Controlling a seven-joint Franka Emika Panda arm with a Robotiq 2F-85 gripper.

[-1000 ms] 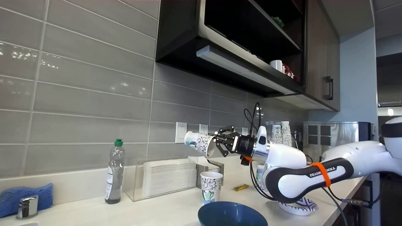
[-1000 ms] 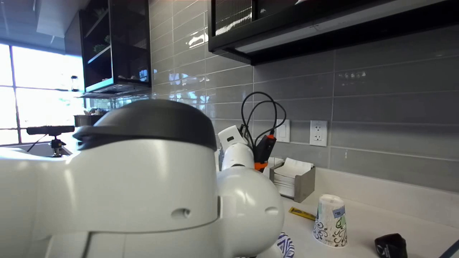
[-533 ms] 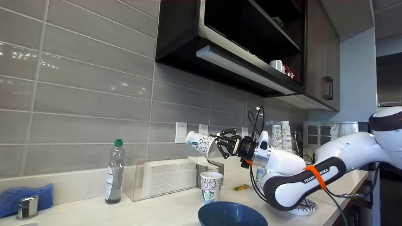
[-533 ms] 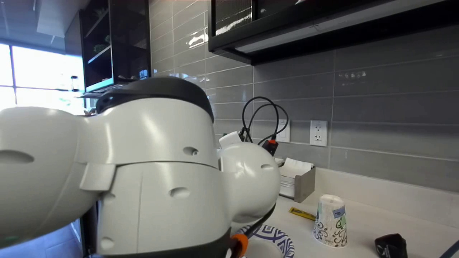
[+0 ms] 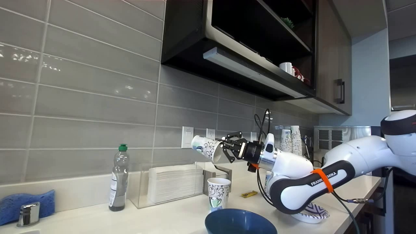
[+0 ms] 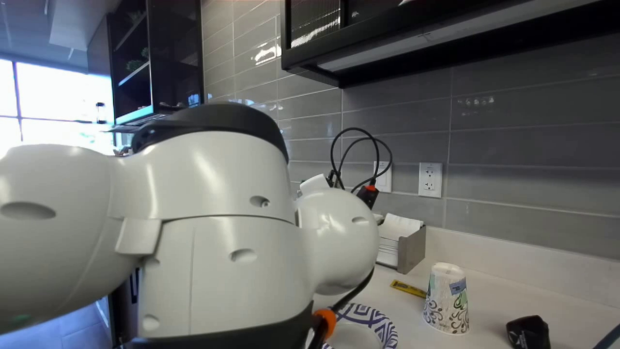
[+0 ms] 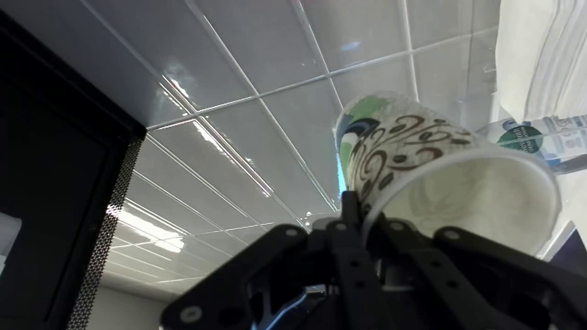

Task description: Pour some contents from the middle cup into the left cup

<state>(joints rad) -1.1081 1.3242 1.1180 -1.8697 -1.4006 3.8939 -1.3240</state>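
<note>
My gripper [image 5: 221, 139] is shut on the rim of the middle cup [image 5: 205, 148], a pale cup with swirl print. The cup is tipped on its side in the air, base up and mouth down towards the gripper. In the wrist view one finger of the gripper [image 7: 367, 215] is outside and one inside the rim of the middle cup [image 7: 403, 146]; no contents can be made out inside. The left cup [image 5: 218, 193] stands upright on the counter below the held cup's mouth. The arm hides both cups in an exterior view.
A dark-blue bowl [image 5: 240, 222] stands in front of the left cup. A napkin holder [image 5: 175, 183] and soap bottle [image 5: 118, 178] stand by the wall. An upside-down cup [image 6: 446, 300], patterned paper bowl [image 6: 370, 317] and yellow packet [image 6: 408, 289] are nearer the arm. A cabinet [image 5: 187, 48] hangs above.
The arm's elbow and forearm have shifted posture. The held cup moved slightly right, then back left, with its tilt about the same. The grip is unchanged; the standing cup has not moved.
</note>
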